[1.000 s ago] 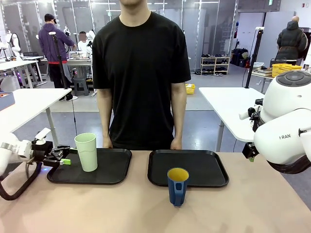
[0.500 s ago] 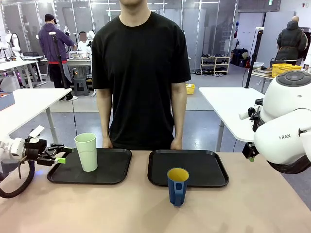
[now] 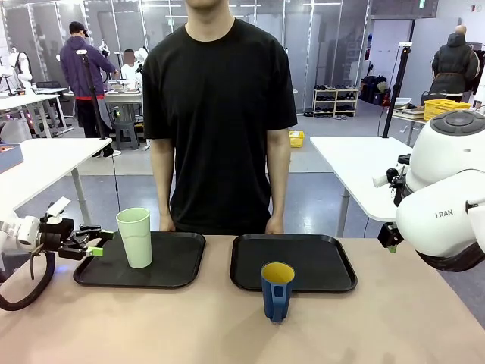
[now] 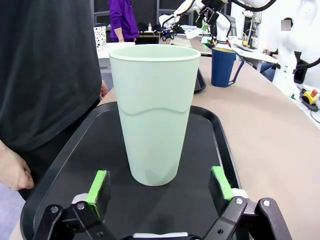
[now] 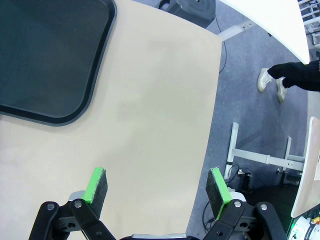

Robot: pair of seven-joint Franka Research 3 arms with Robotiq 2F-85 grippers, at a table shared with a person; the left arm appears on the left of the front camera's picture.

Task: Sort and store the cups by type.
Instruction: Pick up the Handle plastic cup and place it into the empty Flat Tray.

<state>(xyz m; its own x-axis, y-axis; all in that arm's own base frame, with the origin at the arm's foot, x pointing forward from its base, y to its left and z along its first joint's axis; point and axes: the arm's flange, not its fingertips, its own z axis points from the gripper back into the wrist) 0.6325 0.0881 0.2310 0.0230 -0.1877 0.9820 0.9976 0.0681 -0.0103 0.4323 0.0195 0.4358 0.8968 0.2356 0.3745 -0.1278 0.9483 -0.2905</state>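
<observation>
The tall pale green tumbler (image 3: 136, 236) stands upright on the left black tray (image 3: 174, 265). My left gripper (image 3: 97, 244) hovers open just left of it, clear of the cup. In the left wrist view the tumbler (image 4: 152, 112) stands a little beyond my green pads (image 4: 98, 186), centred between them, untouched. The dark blue cup (image 3: 277, 290) with a handle and yellow inside stands on the bare table in front of the right black tray (image 3: 318, 258); it shows far off (image 4: 223, 66) in the left wrist view. My right gripper (image 5: 157, 191) is open above bare tabletop, nothing between its fingers.
A person in a black shirt stands at the far table edge, hands (image 3: 274, 225) resting by the trays. One hand (image 4: 14, 171) lies close beside the left tray's rim (image 4: 60, 165). The right tray's corner (image 5: 60, 70) and the table's edge (image 5: 215, 100) lie below my right gripper.
My left gripper has drawn back to the left, away from the tumbler, and risen slightly. The cups, the person and the right arm have not moved.
</observation>
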